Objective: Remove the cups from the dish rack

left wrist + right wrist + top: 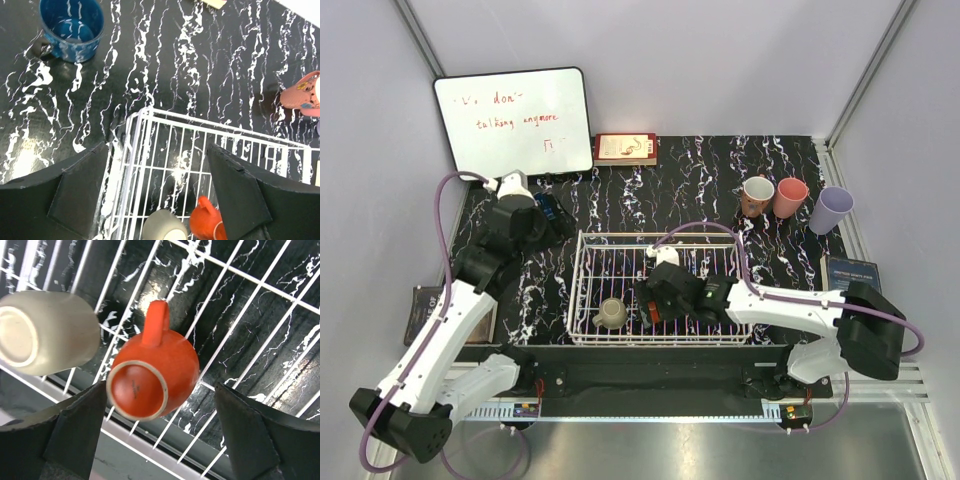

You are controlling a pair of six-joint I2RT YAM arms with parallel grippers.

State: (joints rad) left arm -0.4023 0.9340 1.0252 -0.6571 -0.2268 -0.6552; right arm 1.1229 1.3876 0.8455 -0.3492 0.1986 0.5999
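The white wire dish rack (620, 236) sits mid-table. In it lie a beige mug (611, 313) and an orange cup (160, 372), tipped with its base toward the right wrist camera. My right gripper (652, 303) is open inside the rack, its fingers (80, 425) on either side of the orange cup without touching it. My left gripper (558, 226) is open and empty over the rack's far-left corner (145, 116), near the dark blue mug (71, 27). The brown mug (757, 195), salmon-pink cup (790, 197) and lavender tumbler (831, 210) stand on the table at far right.
A whiteboard (515, 122) leans at the back left, with a red book (626, 149) beside it. A dark booklet (850, 272) lies at the right edge and another dark flat item (423, 310) at the left edge. White walls enclose the table.
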